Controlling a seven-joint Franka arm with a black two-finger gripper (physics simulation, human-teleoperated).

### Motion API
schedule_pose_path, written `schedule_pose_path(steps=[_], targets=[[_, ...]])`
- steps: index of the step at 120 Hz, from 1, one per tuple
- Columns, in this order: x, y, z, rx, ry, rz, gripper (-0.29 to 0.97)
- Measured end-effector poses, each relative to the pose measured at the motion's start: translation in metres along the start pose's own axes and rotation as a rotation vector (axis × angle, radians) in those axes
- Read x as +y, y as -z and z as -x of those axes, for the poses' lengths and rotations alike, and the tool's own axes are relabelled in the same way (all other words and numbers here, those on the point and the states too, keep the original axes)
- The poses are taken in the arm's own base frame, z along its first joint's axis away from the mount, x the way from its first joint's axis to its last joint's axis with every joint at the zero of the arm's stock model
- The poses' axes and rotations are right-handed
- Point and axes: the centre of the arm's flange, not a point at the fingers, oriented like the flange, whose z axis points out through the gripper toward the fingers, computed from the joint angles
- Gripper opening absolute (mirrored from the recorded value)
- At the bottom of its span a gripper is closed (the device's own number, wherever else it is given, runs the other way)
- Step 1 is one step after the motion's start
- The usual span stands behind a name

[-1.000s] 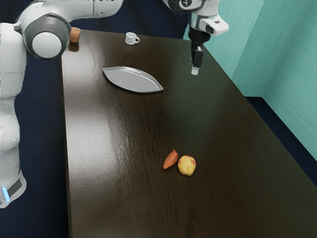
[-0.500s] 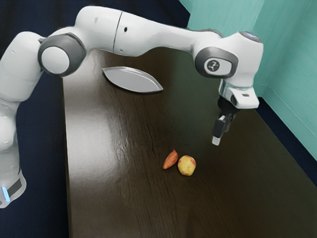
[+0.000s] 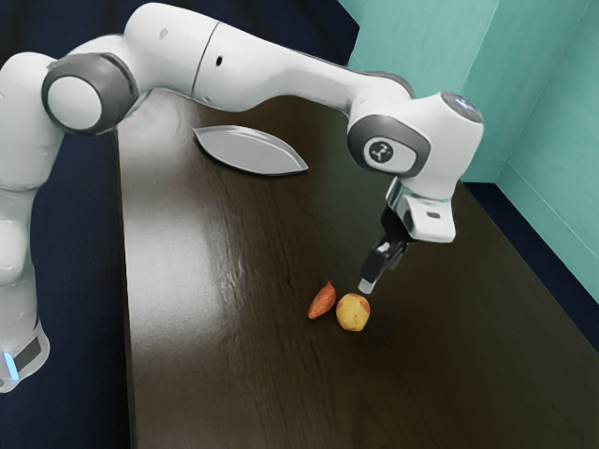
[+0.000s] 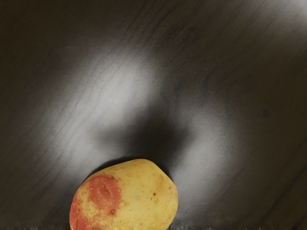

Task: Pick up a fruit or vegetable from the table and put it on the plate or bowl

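Fruit: yellow with a red patch [image 3: 353, 312] [image 4: 124, 196], lying on the dark table [image 3: 215, 281].
Vegetable: orange [image 3: 322, 300], just beside the fruit, on the exterior view's left.
Gripper [image 3: 366, 286]: hangs just above the fruit, apart from it; how wide it stands, I cannot tell.
Plate: grey [image 3: 250, 150], at the far end, well apart from both.

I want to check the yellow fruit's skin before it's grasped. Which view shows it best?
The wrist view: the yellow fruit is close, its red patch and specks plain, though partly cut by the frame's edge. The exterior view shows it whole but far off, beside the orange vegetable, near the claw.
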Motion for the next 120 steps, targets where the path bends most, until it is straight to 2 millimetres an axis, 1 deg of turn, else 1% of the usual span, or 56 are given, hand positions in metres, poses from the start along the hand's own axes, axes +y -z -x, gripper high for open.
schedule_pose_path(steps=[5,12,21,35,41,48,76,90,106,120], targets=[[-0.001,-0.006,0.001,-0.005,-0.005,0.003,0.68],[-0.01,-0.01,0.006,-0.002,-0.006,0.002,0.68],[-0.017,-0.011,0.009,0.011,-0.032,-0.005,0.68],[-0.022,-0.012,0.009,0.028,-0.101,-0.019,0.68],[-0.025,-0.017,0.011,0.023,-0.126,-0.02,0.68],[-0.028,-0.028,0.014,0.008,-0.154,-0.013,0.68],[-0.027,-0.062,0.017,-0.011,-0.26,0.008,0.68],[-0.025,-0.074,0.017,-0.008,-0.3,0.016,0.68],[-0.024,-0.081,0.016,0.008,-0.335,0.02,0.68],[-0.024,-0.084,0.014,0.022,-0.36,0.015,0.68]])
